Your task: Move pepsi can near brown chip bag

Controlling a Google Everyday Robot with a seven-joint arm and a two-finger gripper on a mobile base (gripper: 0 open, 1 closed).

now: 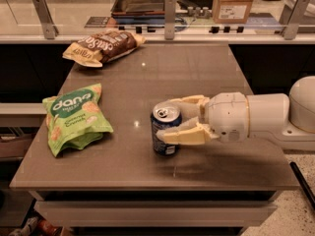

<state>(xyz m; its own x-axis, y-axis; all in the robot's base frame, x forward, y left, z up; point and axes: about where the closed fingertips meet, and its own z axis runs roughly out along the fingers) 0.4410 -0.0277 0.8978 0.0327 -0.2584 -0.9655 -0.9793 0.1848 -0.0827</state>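
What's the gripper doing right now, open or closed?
The gripper, over the front of the table, is shut on the small dark-blue aluminium pepsi can.

From where I stand, the grey-brown table carries three things. The pepsi can stands upright near the front edge, clasped between the fingers of the gripper, which reaches in from the right. Beyond the fingertips, to the left, a green bag lies flat. The brown chip bag lies at the far left corner, well apart from the gripper.
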